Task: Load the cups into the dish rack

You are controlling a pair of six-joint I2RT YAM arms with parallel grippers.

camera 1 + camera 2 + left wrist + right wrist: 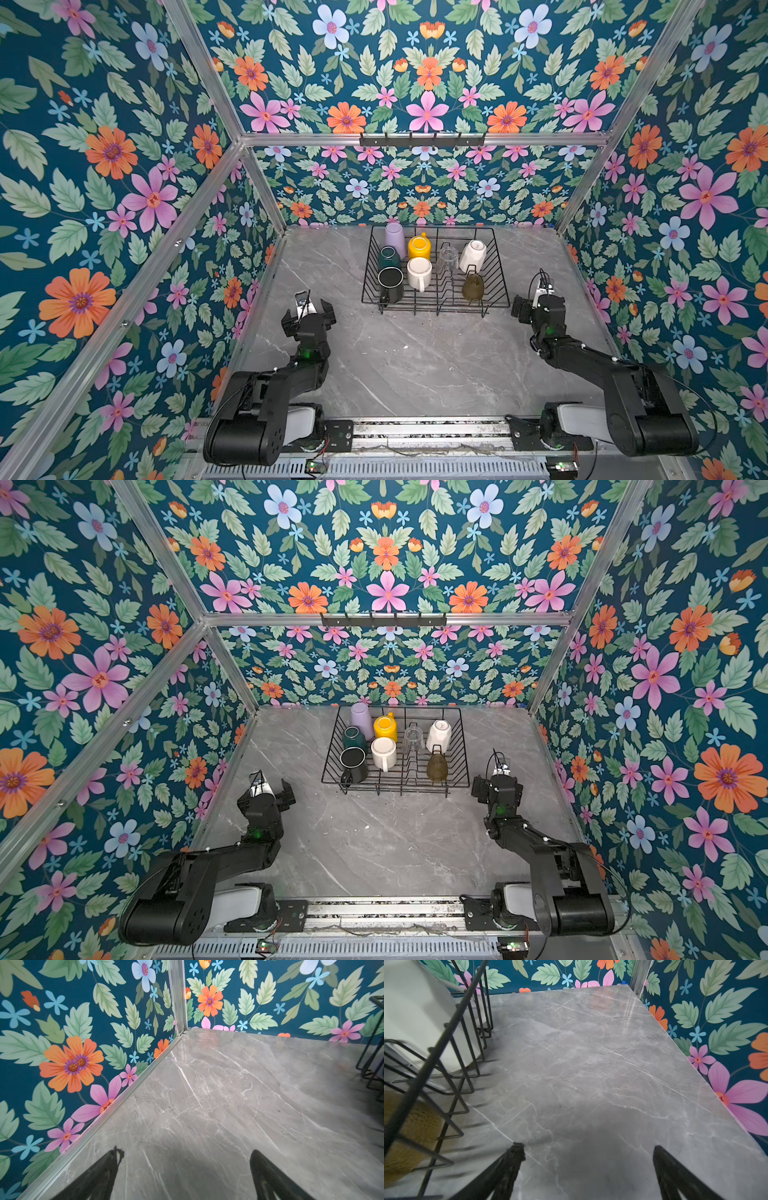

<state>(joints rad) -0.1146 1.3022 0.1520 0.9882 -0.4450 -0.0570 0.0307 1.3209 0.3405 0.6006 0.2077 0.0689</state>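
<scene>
i see eight cups (419, 272) in the dish rack (500, 270); left gripper (186, 1153) and right gripper (587, 1147) both spread apart, empty, flanking it.

Grey marble-look table (415, 374) with pale veining, a few small white specks (406, 347) near the middle. Walls (104, 166) on three sides carry teal floral wallpaper with orange, pink and pale-blue flowers and green leaves, set in an aluminium frame (291, 139). Black hook rail (422, 140) is mounted on the back crossbar, centred, hooks pointing down.
</scene>
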